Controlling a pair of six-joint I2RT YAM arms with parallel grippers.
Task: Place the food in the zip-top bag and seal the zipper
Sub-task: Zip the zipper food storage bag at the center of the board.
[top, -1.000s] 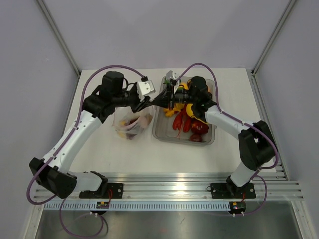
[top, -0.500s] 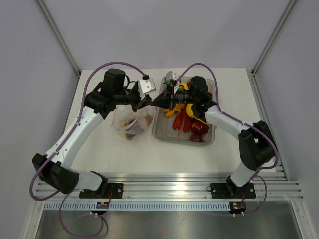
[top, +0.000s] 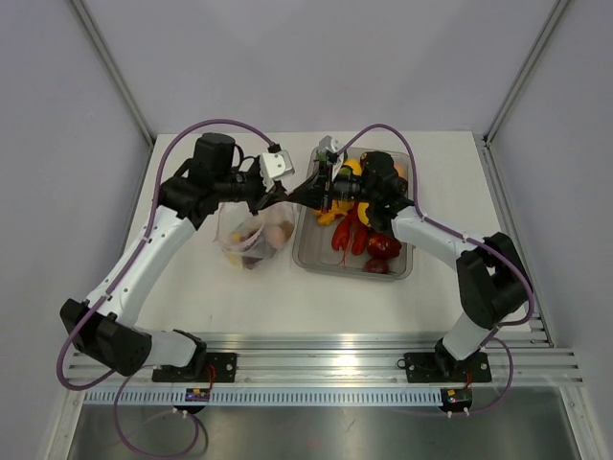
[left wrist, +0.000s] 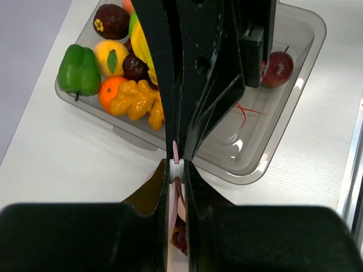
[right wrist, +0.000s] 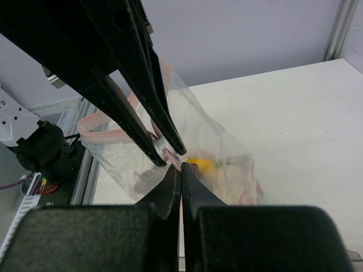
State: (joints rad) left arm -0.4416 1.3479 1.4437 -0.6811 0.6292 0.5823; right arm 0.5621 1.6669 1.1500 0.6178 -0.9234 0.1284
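The left hand (left wrist: 178, 162) and the right hand (right wrist: 180, 170) meet tip to tip, each pinched shut on the zipper (right wrist: 97, 121); the zip-top bag (top: 251, 238), holding food (top: 279, 233), hangs from the hands just beside the tray (top: 400, 269).

The bag (top: 251, 238) is clear with a pinkish-red strip (right wrist: 99, 120) — the tray (left wrist: 283, 113) grey, the pepper (left wrist: 78, 69) green.

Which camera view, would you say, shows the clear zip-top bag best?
The right wrist view: the clear crinkly plastic zip-top bag fills mid-frame, pink strip visible. The top external view shows it small; the left wrist view only a pinched sliver.
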